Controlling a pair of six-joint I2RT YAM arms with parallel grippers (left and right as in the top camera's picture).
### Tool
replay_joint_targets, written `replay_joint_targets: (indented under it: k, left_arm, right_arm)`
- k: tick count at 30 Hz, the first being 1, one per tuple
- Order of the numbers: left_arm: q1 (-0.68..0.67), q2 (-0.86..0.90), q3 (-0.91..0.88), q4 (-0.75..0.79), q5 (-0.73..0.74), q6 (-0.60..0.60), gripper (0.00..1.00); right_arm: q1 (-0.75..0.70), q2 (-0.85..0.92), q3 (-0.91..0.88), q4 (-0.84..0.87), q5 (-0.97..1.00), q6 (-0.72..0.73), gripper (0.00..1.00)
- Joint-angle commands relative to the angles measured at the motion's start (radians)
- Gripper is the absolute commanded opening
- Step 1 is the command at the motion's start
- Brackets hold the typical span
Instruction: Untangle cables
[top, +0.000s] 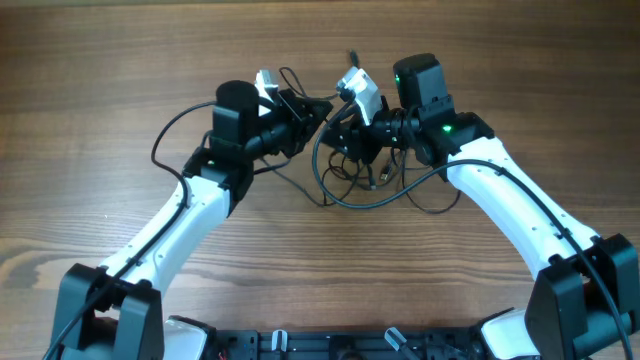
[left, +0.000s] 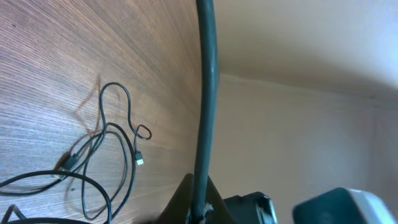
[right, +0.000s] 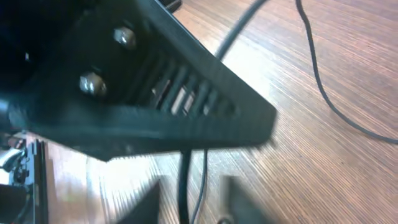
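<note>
Several thin dark cables (top: 352, 188) lie tangled on the wooden table between the two arms. In the left wrist view a loose part of the tangle (left: 107, 147) rests on the wood, two small plugs (left: 140, 160) showing. My left gripper (left: 200, 200) is shut on a dark green cable (left: 207, 93) that runs taut away from its jaws. My right gripper (right: 189, 202) stands open, its fingers (right: 148, 200) apart, with a dark cable (right: 185, 186) and a thinner one (right: 203, 177) passing between them untouched. Seen from overhead, the left gripper (top: 318, 110) and right gripper (top: 345, 128) nearly meet tip to tip.
The left gripper's black body (right: 143, 93) fills the upper part of the right wrist view, very close. Another thin cable (right: 317, 68) curves over the wood at the right. Thicker black arm cables (top: 165, 135) loop beside each arm. Bare wood (top: 120, 60) surrounds the tangle.
</note>
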Motion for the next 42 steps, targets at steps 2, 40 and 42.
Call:
replay_joint_targets:
  k: [2,40,42]
  left_arm:
    - [0.072,-0.016,0.005,0.0,0.123,-0.013,0.04]
    - [-0.328,0.109,0.005,-0.402,-0.204,-0.288,0.67]
    - [-0.32,0.116,0.005,-0.46,-0.22,-0.288,0.76]
  right_arm:
    - [-0.005,-0.003,0.008,0.051,-0.006,0.16,0.04]
    - [-0.484,-0.195,0.144,0.825,-0.051,0.851,0.05]
    - [-0.553,-0.195,0.145,0.824,0.017,0.849,0.04]
